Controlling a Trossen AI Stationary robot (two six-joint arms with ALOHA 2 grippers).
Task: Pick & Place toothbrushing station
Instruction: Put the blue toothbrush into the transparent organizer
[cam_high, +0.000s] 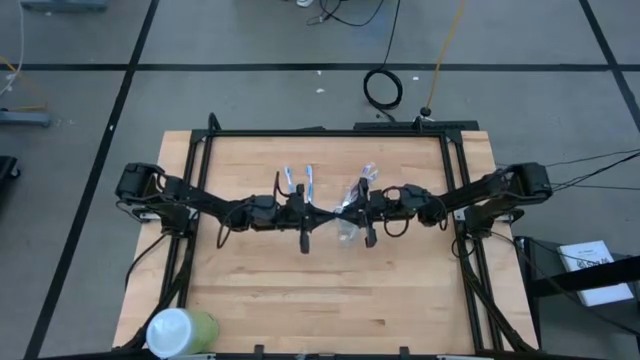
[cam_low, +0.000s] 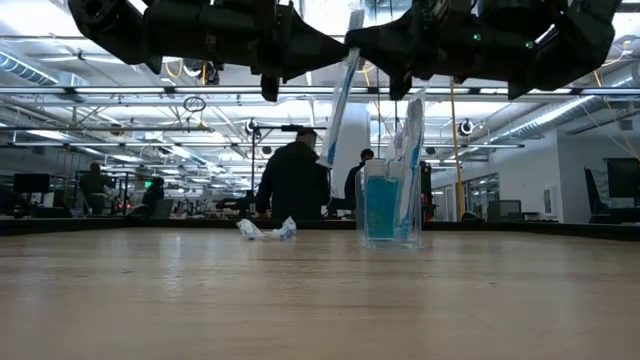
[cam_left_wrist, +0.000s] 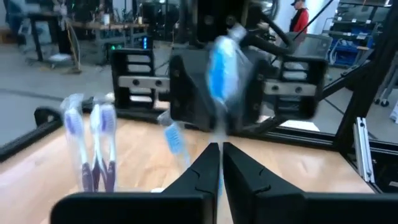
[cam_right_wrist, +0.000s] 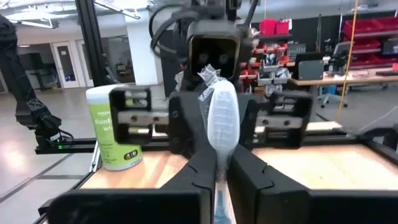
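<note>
Wooden surface (cam_high: 300, 300) fills my overhead view, framed in black rails, with grey floor around it and an open workshop with a few people beyond in the low view. Both arms reach in from the sides and meet near the middle. At the near left corner stands a pale-green container (cam_high: 180, 332), well apart from the work.

My left gripper (cam_high: 305, 240) has its jaws closed on a wrapped blue-and-white toothbrush (cam_left_wrist: 225, 68), which stands up from them. My right gripper (cam_right_wrist: 221, 168) has its jaws clamped on the same wrapped toothbrush (cam_right_wrist: 222, 118), head up. In the low view the brush hangs from the arms to the left of the clear cup (cam_low: 388, 205), which stands upright just to the right of centre and already shows blue inside.

On the surface beyond the left gripper lie 2 more wrapped brushes (cam_high: 298, 181), side by side. In the low view they show end-on to the left of the cup.

My worry: the 2 grippers sit very close, nearly facing each other, so any lowering could knock them together. A brush held off-vertical could also catch the cup's rim and tip it, since it looks light. The slippery wrapping could let a brush slide in the jaws.
</note>
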